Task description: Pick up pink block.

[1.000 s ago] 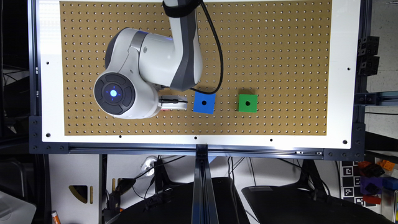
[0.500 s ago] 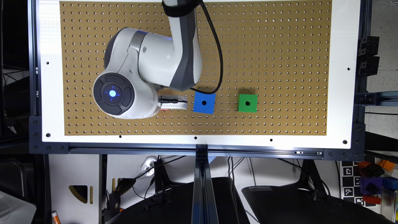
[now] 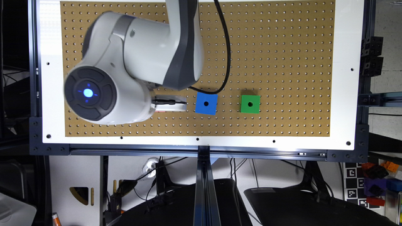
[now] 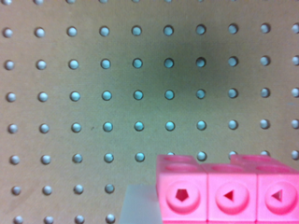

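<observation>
Arm (image 3: 150,53) farther toward the exterior view's left; pink block (image 4: 229,193) close against the hand (image 3: 169,105), its grip state unclear

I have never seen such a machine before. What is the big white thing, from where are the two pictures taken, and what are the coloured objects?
The big white thing is a robot arm. The exterior view looks down on a brown board full of small holes, fixed in a white frame. On the board lie a blue cube and, further toward the exterior view's right, a green cube, each with a hole in its centre and apart from the other. The white part beside the blue cube is the arm's hand.

The wrist view comes from a camera on the arm's wrist, very close to the board. It shows the pink block. Whether the hand grips it, I cannot tell.
</observation>
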{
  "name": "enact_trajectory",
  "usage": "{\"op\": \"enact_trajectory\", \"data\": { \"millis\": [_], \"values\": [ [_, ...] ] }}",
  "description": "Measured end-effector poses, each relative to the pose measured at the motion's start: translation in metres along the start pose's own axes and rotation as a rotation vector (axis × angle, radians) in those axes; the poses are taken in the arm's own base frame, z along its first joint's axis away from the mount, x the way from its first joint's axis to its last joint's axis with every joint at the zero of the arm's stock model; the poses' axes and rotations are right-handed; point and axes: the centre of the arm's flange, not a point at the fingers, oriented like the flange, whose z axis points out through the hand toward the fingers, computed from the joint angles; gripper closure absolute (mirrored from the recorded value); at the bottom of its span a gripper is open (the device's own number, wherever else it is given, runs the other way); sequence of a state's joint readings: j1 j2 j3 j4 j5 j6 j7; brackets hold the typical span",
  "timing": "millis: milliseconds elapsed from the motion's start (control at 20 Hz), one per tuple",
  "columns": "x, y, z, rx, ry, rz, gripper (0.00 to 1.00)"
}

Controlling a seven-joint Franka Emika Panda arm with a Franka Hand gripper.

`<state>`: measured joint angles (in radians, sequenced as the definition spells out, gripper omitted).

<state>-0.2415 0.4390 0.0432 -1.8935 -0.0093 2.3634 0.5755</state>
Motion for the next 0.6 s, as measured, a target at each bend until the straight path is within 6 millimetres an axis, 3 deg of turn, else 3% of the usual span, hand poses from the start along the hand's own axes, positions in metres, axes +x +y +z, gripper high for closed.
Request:
{"op": "enact_trajectory", "data": {
  "millis": [150, 400, 600],
  "values": [
    [0.000, 0.000, -0.013, 0.001, 0.003, 0.000, 1.00],
    [-0.006, 0.003, -0.068, 0.000, 0.010, -0.001, 1.00],
    [-0.007, 0.003, -0.069, -0.002, 0.006, 0.000, 1.00]
  ]
}}
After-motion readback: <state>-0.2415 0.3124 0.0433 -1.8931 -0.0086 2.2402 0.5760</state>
